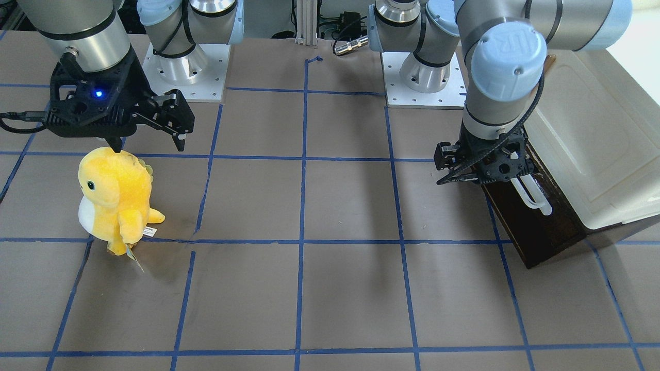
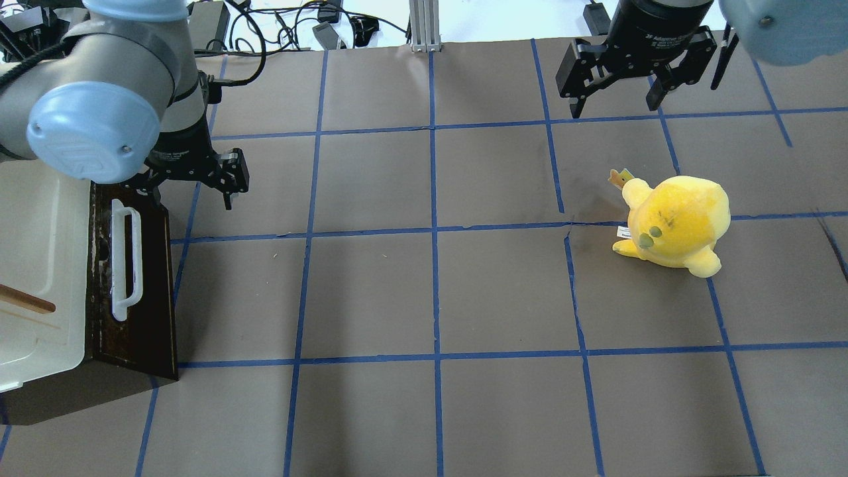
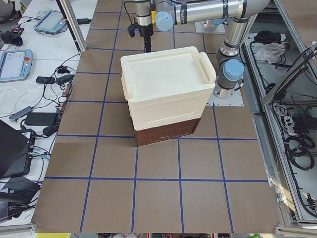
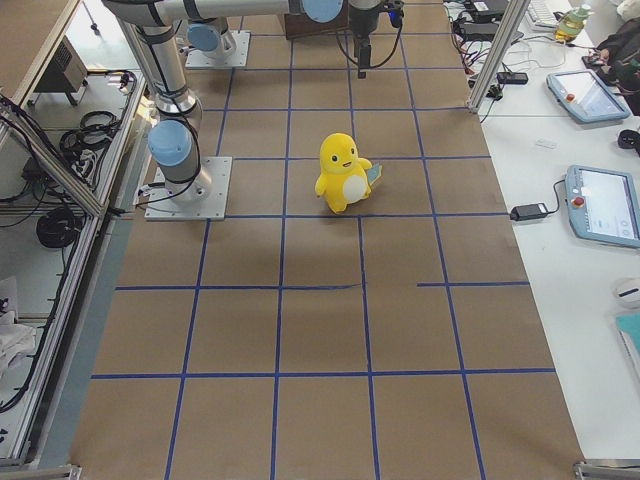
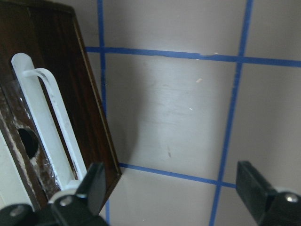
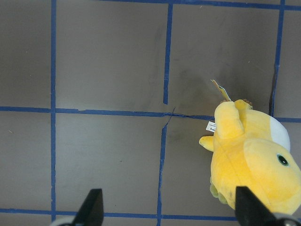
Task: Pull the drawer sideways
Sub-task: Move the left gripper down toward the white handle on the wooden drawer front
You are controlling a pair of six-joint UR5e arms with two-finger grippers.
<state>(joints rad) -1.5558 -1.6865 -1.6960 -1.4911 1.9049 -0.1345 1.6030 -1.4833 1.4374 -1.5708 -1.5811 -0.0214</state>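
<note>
The dark brown drawer (image 2: 149,291) with a long white bar handle (image 2: 126,262) sits closed under a cream-white cabinet (image 2: 40,252) at the table's left end. It also shows in the front view (image 1: 536,226), the left wrist view (image 5: 61,84) and the exterior left view (image 3: 166,133). My left gripper (image 2: 192,195) is open and empty just beyond the handle's far end, at the drawer front's corner. In the left wrist view one fingertip (image 5: 94,183) overlaps the handle's end (image 5: 47,127); I cannot tell if they touch. My right gripper (image 2: 615,103) is open and empty, far off.
A yellow plush toy (image 2: 676,222) stands on the table's right side, just below my right gripper (image 1: 148,144) in the front view. The brown table (image 2: 430,298) has a blue tape grid. The two arm bases (image 1: 423,72) stand at the robot's side.
</note>
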